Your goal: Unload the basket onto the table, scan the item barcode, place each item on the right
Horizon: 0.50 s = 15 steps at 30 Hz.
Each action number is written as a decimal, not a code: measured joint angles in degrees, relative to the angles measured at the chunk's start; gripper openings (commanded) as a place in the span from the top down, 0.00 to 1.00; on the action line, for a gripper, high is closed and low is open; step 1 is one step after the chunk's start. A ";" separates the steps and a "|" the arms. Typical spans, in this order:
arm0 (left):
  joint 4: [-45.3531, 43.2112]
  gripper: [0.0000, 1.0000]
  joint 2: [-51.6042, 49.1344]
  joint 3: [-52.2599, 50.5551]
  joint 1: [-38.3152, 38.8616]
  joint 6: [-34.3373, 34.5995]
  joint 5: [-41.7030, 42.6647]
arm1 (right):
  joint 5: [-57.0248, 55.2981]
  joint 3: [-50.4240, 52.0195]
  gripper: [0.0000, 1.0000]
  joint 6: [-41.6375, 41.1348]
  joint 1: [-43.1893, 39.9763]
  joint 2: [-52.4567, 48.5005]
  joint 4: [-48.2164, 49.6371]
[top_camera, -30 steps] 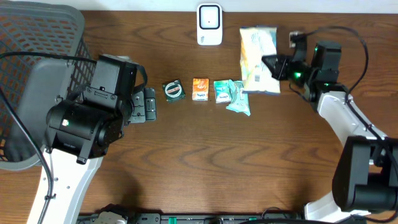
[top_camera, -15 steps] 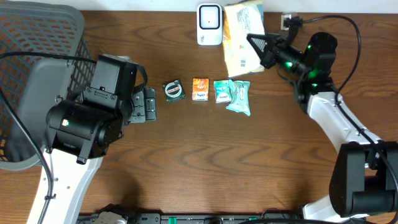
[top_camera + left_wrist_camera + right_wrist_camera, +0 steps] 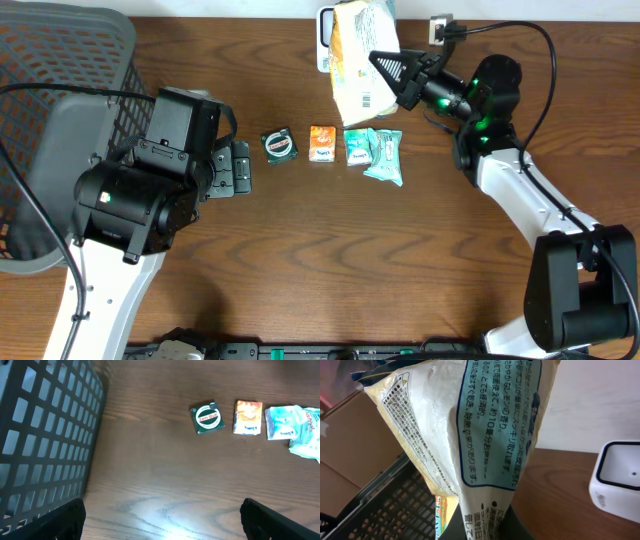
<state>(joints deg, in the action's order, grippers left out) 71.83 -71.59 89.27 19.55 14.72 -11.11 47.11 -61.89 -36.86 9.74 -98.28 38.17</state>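
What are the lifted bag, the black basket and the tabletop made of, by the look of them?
The bag looks like thin plastic film, printed and slightly glossy: it creases and puckers. The basket seems matte black moulded plastic, a regular square grid; coated metal is possible. The tabletop shows brown wood grain with a soft sheen; solid wood or laminate, I cannot tell.
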 measured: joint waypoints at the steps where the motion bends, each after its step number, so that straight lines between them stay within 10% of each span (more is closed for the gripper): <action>1: 0.00 0.02 0.00 0.00 0.00 0.00 0.00 | 0.02 0.00 0.99 -0.02 0.17 0.00 0.00; 15: 0.00 0.02 0.00 0.00 0.00 0.00 0.00 | -0.11 0.00 0.99 -0.20 1.01 0.00 0.24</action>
<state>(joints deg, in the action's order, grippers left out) 71.83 -71.59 89.27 19.55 14.72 -11.11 47.00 -61.89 -37.06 10.74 -98.28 38.41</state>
